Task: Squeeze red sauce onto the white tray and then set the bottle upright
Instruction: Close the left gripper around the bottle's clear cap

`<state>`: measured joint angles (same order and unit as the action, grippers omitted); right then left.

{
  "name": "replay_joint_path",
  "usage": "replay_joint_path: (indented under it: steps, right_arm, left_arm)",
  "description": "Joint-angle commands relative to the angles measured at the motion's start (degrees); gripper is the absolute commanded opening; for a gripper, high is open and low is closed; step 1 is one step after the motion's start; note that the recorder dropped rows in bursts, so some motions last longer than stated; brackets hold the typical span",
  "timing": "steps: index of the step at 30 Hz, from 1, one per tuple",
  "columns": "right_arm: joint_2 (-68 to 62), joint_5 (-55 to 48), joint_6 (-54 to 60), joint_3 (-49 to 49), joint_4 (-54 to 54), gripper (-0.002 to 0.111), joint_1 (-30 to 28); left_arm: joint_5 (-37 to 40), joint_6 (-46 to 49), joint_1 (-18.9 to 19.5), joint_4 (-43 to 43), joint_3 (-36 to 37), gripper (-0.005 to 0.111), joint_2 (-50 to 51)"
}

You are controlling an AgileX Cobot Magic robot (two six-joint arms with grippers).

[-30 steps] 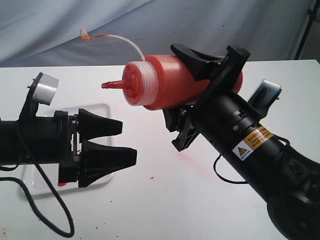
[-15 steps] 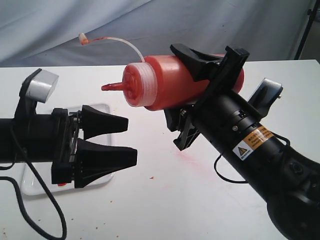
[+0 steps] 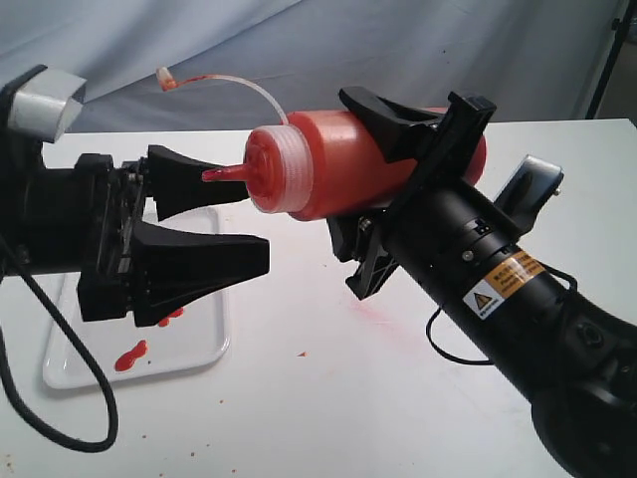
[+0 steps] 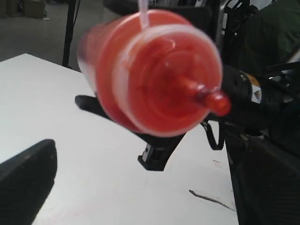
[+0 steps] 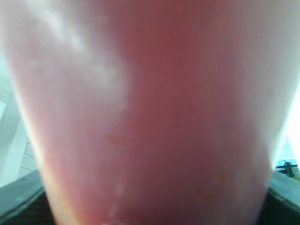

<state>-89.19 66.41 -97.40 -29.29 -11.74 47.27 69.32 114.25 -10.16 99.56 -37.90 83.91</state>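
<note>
- Since a second ago my left gripper has come up level with the nozzle; the bottle hasn't moved.
- Bottle lies sideways in the air over mid-table, nozzle toward the left edge.
- Right gripper clamped around its body.
- Left jaws wide apart, empty.
- I see red sauce blobs on the white tray, near the table's left edge.

Left gripper: held level, pointing right in exterior view, jaws spread wide. Right arm slants up from lower right. Right gripper: jaws clamped across bottle.
</note>
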Motion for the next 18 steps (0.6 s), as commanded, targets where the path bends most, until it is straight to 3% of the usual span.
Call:
replay_joint_path:
  steps: [1,14,15,18]
  right_arm:
    - [0.9,3.55,1.21,-0.8,0.74,0.0,0.14]
    - [0.9,3.55,1.69,-0.8,1.06,0.0,0.14]
    - [0.9,3.55,1.69,-0.8,1.06,0.0,0.14]
    - [0.9,3.55,1.69,-0.8,1.06,0.0,0.14]
  left_arm:
    - [0.65,-1.66,-0.1,0.39,-0.41,0.104,-4.64]
    - [0.65,-0.53,-0.25,0.39,-3.15,0.104,-4.47]
    - [0.65,-0.53,-0.63,0.39,-3.47,0.104,-4.47]
    - [0.09,3.18,-6.39,0.39,-4.41,0.104,-4.47]
